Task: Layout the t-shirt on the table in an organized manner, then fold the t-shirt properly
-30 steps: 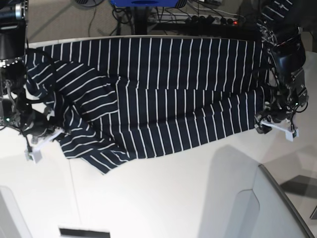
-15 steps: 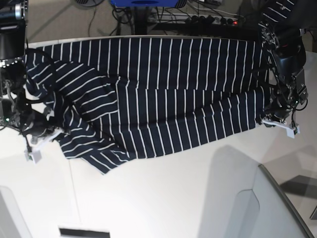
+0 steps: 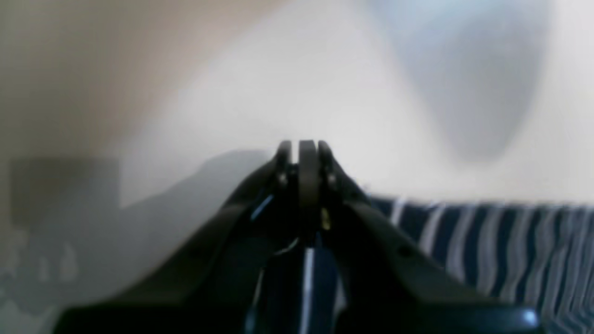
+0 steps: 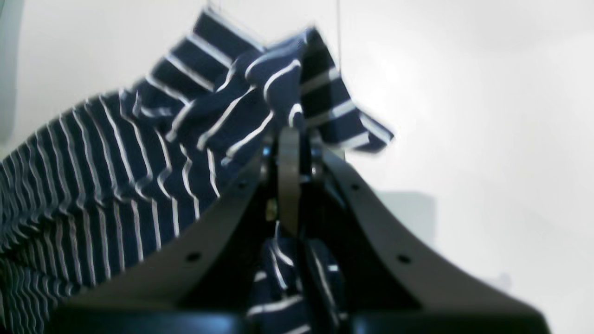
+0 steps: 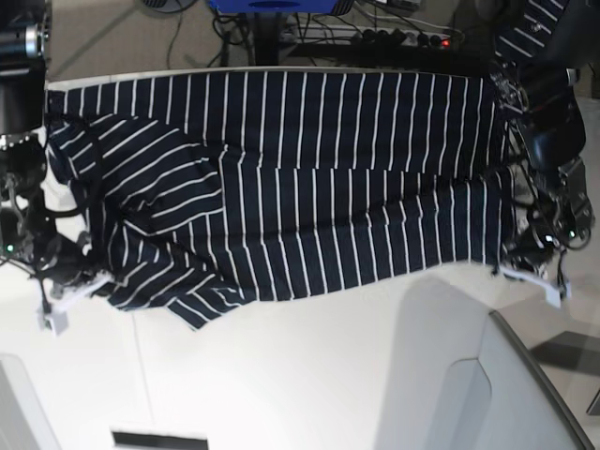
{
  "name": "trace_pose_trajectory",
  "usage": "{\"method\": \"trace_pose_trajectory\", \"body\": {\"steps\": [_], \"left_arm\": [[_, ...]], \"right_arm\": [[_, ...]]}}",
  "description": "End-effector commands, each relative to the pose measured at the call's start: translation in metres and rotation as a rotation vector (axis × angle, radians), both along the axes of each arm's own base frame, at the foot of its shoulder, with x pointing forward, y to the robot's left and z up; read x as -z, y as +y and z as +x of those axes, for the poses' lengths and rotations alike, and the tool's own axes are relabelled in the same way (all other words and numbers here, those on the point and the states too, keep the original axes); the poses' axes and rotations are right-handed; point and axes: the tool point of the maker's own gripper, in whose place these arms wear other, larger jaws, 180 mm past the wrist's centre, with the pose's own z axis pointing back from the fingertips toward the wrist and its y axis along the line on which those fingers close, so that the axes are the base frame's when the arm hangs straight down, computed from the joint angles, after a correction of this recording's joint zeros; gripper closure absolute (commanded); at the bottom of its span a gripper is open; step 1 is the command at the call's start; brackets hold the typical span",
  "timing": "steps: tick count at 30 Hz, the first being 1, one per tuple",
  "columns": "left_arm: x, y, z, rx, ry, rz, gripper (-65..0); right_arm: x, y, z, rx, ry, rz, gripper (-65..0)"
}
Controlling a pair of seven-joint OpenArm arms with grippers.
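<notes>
Two pincers in view, one per arm. Left pincer [image 5: 532, 277] at the right side of the base view, closed tight on the near right corner of the t-shirt [image 5: 309, 178]; in the left wrist view [image 3: 300, 153] tips pressed together, with a strip of dark striped cloth visible between the black arms behind them. Right pincer [image 5: 64, 298] at the left side of the base view, also closed on the cloth; in the right wrist view [image 4: 290, 139] tips together, a bunched fold of the shirt [image 4: 139, 153] rising just beyond them and more cloth caught lower between the arms.

One t-shirt only, dark navy with thin white stripes, spread across the far half of the counter [image 5: 309, 375] from left to right. Far edge fairly straight along the far rim of the counter. Left part rumpled, with diagonal folds and a point of cloth toward the near side. Right part smoother. Near half of the counter white and bare.

Beyond the far rim, cables [image 5: 394, 28] on the floor.
</notes>
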Motion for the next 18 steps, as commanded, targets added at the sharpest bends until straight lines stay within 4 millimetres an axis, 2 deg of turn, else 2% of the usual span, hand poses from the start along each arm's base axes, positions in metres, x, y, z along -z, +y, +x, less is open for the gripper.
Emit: {"method": "trace_pose_trajectory", "body": {"steps": [1,7,12,14,16,18], "left_arm": [[-0.032,0.013,0.02,-0.007,-0.078,0.031,0.0],[-0.069,0.018,0.046,-0.007,-0.157,0.05,0.0],[-0.071,0.004,0.054,0.057,-0.145,0.082,0.0],[-0.08,0.004,0.057,0.065,-0.169,0.099,0.0],[-0.091,0.003,0.06,0.072,-0.194,0.116,0.0],[-0.091,0.003,0.058,0.077,-0.197,0.125,0.0]], "right_arm": [[-0.017,-0.009,0.015,0.01,-0.05,-0.008,-0.5],[-0.031,-0.014,0.036,0.028,-0.08,-0.001,-0.5],[-0.046,-0.023,0.047,0.044,-0.136,-0.02,-0.5],[-0.048,-0.026,0.049,0.053,-0.159,-0.023,-0.5],[-0.041,-0.026,0.043,0.058,-0.151,-0.019,-0.3],[-0.035,-0.025,0.037,0.06,-0.139,-0.015,-0.3]]}}
